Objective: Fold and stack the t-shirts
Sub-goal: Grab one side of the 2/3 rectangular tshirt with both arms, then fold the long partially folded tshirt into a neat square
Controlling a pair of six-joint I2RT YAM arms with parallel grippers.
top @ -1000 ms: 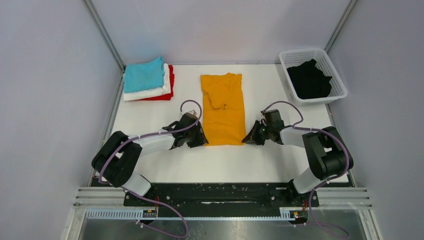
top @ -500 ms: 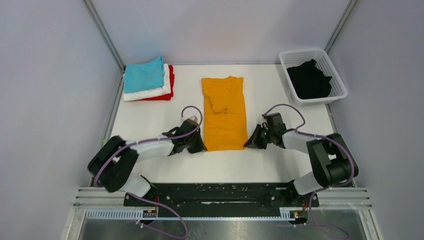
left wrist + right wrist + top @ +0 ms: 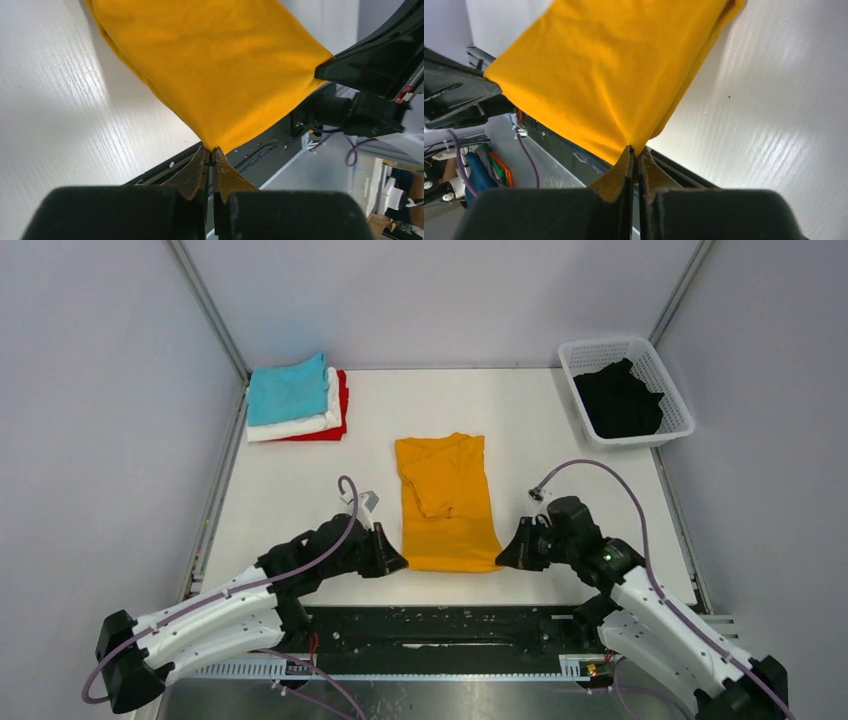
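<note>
The mustard-orange t-shirt [image 3: 445, 502], folded to a long strip, lies in the middle of the table with its near hem at the front. My left gripper [image 3: 397, 562] is shut on its near left corner [image 3: 215, 145]. My right gripper [image 3: 504, 556] is shut on its near right corner [image 3: 634, 145]. The hem hangs stretched between them, lifted off the table. A teal t-shirt [image 3: 288, 388] lies on a white one [image 3: 296, 425] and a red one [image 3: 340, 405], stacked at the back left. A black t-shirt [image 3: 618, 400] lies crumpled in the basket.
The white lattice basket [image 3: 676, 395] stands at the back right. Grey walls close in both sides. The table's black front rail [image 3: 450, 625] runs just in front of the grippers.
Both grippers have pulled the orange shirt's near hem toward the front edge. The whole shirt has slid nearer, and both arms have drawn back and stretched out low.
</note>
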